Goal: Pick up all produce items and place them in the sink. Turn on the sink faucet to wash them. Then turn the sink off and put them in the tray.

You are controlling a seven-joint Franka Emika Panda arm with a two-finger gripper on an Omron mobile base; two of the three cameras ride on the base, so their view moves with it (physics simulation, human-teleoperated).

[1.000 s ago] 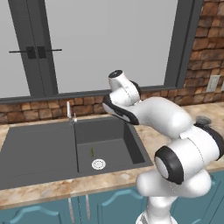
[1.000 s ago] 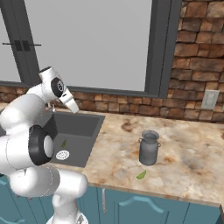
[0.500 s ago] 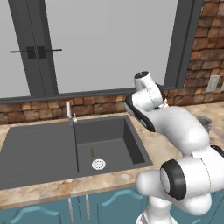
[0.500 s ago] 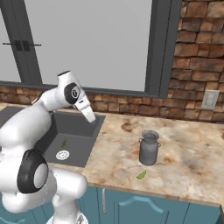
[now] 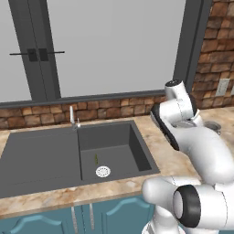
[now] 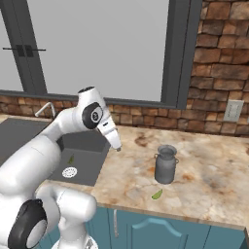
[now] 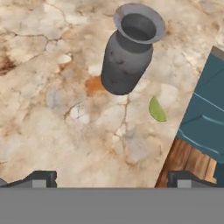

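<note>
Jaws apart, empty, over table | green piece (image 7: 157, 109) just beside grey jug (image 7: 127, 52) | risk: fingers clip jug when descending

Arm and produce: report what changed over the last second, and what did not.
The arm swung from above the sink rightward over the counter, carrying the gripper toward the metal jug. Nothing was grasped or released. One green piece still lies in the basin by the drain; the other green piece stays beside the jug.

Pincer (image 7: 112, 178) tips inside frame
</note>
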